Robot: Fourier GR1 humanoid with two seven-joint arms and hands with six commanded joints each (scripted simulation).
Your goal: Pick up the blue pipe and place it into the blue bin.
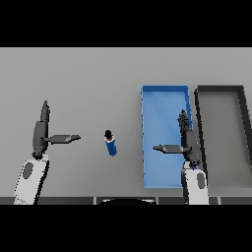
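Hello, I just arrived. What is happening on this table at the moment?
Nothing is being held yet. The blue pipe lies on the grey table, between the two hands and to the left of the blue bin. The right hand is over the blue bin with straight fingers and its thumb pointing toward the pipe. The left hand shows at the left side, also open. A dark grey bin stands to the right of the blue one. The blue bin holds no pipe so far.
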